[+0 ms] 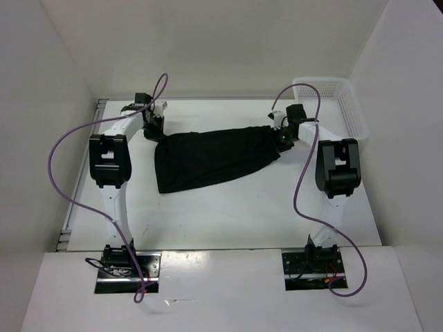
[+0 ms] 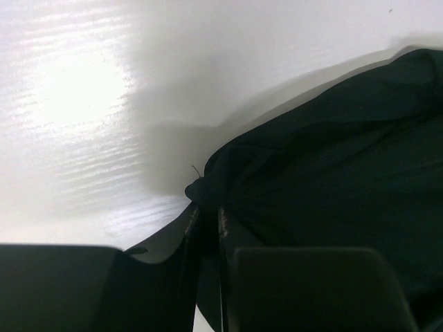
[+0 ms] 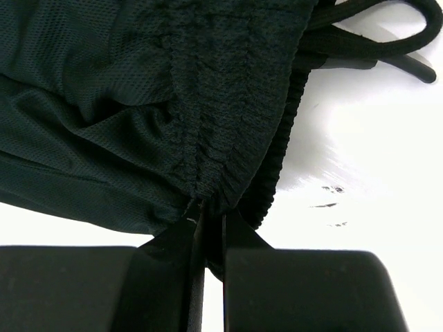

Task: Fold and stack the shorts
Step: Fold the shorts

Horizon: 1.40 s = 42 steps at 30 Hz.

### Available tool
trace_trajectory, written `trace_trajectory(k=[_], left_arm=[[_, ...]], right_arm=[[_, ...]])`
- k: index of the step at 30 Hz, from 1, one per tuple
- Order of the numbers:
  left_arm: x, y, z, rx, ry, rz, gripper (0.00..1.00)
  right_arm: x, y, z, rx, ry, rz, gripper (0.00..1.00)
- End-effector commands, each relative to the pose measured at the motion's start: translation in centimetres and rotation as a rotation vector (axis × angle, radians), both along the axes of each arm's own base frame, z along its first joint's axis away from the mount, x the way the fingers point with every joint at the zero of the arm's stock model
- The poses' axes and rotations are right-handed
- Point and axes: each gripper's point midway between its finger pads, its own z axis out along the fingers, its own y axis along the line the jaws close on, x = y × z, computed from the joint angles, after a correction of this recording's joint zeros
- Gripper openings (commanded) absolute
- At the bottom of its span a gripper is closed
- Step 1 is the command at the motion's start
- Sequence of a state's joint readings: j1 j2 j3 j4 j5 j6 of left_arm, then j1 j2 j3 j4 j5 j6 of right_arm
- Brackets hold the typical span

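Left pincer (image 2: 205, 216): nearest its wrist camera. The fingers stand almost together, with a bunched corner of the shorts (image 2: 325, 173) nipped between them.
Right pincer (image 3: 208, 216): also closed down, clamped on the gathered waistband (image 3: 208, 117) at the edge of the fabric.
Where the shorts lie: on the counter (image 1: 228, 207) between the two arms. They stretch from the left pincer at the far left to the right pincer at the far right, and are broader at the left end.
Why held so: a grip at each end draws the soft cloth out long. I judge this readies it to be lifted or spread flat for further folding, and it is already folded in half lengthwise.
Basket (image 1: 339, 104): white mesh, in the far right corner beyond the right arm, apart from the shorts.
Only the overhead view shows: the whole outline of the cloth, both arms and the basket. The fingers are too small to read there.
Only the right wrist view shows: the ribbed gathers, and the drawstring (image 3: 387, 41) looping onto the counter.
Only the left wrist view shows: the pinch on a plain corner without gathers, with bare counter just beside it.
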<state>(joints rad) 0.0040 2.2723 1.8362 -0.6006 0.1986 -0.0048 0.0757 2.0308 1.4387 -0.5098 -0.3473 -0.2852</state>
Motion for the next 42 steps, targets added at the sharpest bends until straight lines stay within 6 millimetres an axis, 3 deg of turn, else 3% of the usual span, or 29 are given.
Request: trace_trajectory(k=[1, 5, 7, 10, 11, 12, 16, 19, 24, 26, 31, 34, 35, 36, 39, 40, 41, 42], left_arm=[[1.5, -0.6, 0.8, 0.003, -0.033, -0.015, 0.19], [2.4, -3.2, 1.9, -0.028, -0.058, -0.070, 0.32], [2.9, -4.0, 3.0, -0.039, -0.081, -0.085, 0.51], [3.5, -4.9, 3.9, -0.060, -0.094, -0.106, 0.70], [3.4, -4.9, 4.1, -0.060, -0.093, -0.106, 0.94], [3.4, -4.9, 4.1, -0.060, -0.093, -0.106, 1.00], [3.0, -4.3, 5.4, -0.034, -0.100, -0.091, 1.00], [1.2, -4.2, 3.8, -0.032, -0.028, -0.090, 1.00], [-3.3, -7.7, -0.3, -0.112, 0.137, -0.170, 1.00], [-4.0, -8.8, -1.4, -0.140, 0.176, -0.192, 1.00], [-4.5, -12.3, -1.2, -0.251, 0.188, -0.269, 1.00], [-4.2, -13.3, -2.4, -0.239, 0.205, -0.286, 0.98], [-4.4, -13.7, -3.4, -0.237, 0.229, -0.292, 0.94], [-3.6, -13.9, -3.1, -0.238, 0.211, -0.295, 0.88], [-3.7, -14.8, -4.2, -0.234, 0.244, -0.309, 0.46], [-2.9, -15.0, -3.8, -0.235, 0.221, -0.312, 0.32], [-2.9, -15.5, -4.1, -0.234, 0.222, -0.323, 0.23], [-2.8, -15.6, -4.1, -0.234, 0.225, -0.322, 0.23]], right_arm=[[0.5, -1.2, 1.9, -0.061, -0.053, -0.010, 0.00], [-0.1, -1.6, 5.0, -0.025, -0.087, -0.024, 0.00], [-0.6, -2.1, 6.9, -0.028, -0.119, -0.027, 0.00], [-1.3, -2.3, 8.7, -0.029, -0.156, -0.040, 0.00], [-1.5, -2.3, 8.9, -0.029, -0.159, -0.040, 0.00], [-1.8, -2.3, 9.2, -0.029, -0.159, -0.040, 0.00], [-1.6, -3.9, 10.4, -0.064, -0.191, -0.084, 0.00], [-1.3, -5.6, 11.5, -0.101, -0.222, -0.131, 0.00], [-0.7, -6.1, 12.9, -0.139, -0.265, -0.110, 0.00], [-0.6, -6.2, 13.4, -0.152, -0.277, -0.089, 0.00], [0.8, -7.3, 15.1, -0.225, -0.326, -0.065, 0.00], [1.5, -7.9, 16.2, -0.285, -0.357, -0.057, 0.00], [1.9, -8.2, 17.0, -0.303, -0.378, -0.058, 0.00], [2.2, -7.0, 16.8, -0.307, -0.379, -0.035, 0.00], [2.4, -5.0, 16.8, -0.332, -0.380, 0.015, 0.00], [2.1, -2.9, 16.8, -0.342, -0.388, 0.054, 0.00], [2.2, -1.9, 16.9, -0.346, -0.402, 0.071, 0.00], [2.4, -0.9, 16.5, -0.351, -0.403, 0.089, 0.00]])
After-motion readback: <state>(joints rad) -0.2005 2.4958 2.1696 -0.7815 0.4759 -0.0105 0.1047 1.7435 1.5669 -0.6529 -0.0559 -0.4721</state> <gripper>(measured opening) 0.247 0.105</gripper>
